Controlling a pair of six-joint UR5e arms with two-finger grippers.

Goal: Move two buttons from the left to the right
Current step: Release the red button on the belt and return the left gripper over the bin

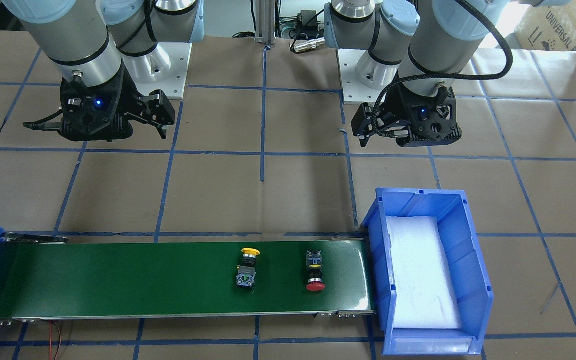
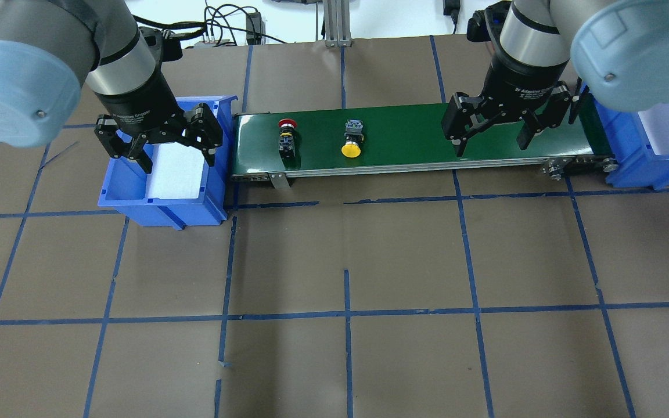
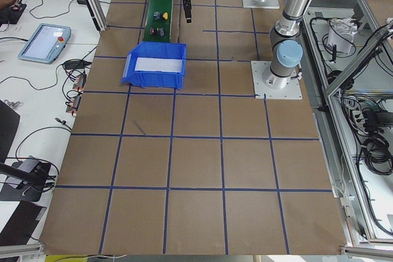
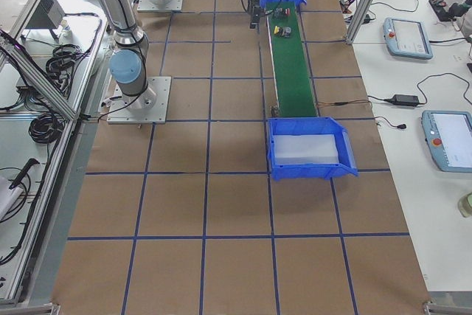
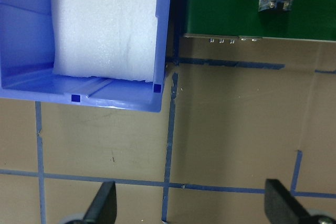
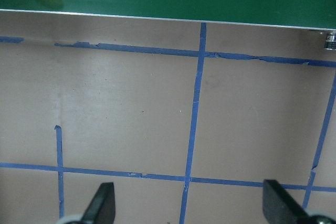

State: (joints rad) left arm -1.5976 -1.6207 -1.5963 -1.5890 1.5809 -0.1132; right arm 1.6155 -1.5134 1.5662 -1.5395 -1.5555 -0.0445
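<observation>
— So, what lies on the long green conveyor belt (image 2: 404, 130) right now?

— You have both task pieces there, on their sides, in the half toward the robot's left. The red-capped push-button switch (image 2: 286, 136), black in the barrel, lies nearest that end with its cap turned away from the robot. The yellow-capped push-button switch (image 2: 351, 139) lies beside it, nearer the belt's middle, with its cap toward the robot and its blocky base away. The two are apart, not touching.

— And at the belt's ends?

— You see an open blue plastic bin (image 2: 160, 209) right against the left end, with a white foam pad (image 1: 418, 270) lining its floor. A second blue bin (image 2: 642, 168) stands at the right end. Belt and bins rest on the brown paper-covered table (image 2: 404, 255), which is crossed by a grid of blue tape (image 2: 346, 313).

— What about my grippers?

— Your left gripper (image 2: 177, 165) hangs in the air by the left bin, its two black fingers spread wide and empty. Its wrist camera looks down on a corner of that bin and the bare table. Your right gripper (image 2: 492, 148) hangs by the belt's right half, well apart from both switches, its fingers just as wide and holding nothing. Its wrist camera shows the belt's near edge, with the yellow cap at the top left corner.
</observation>
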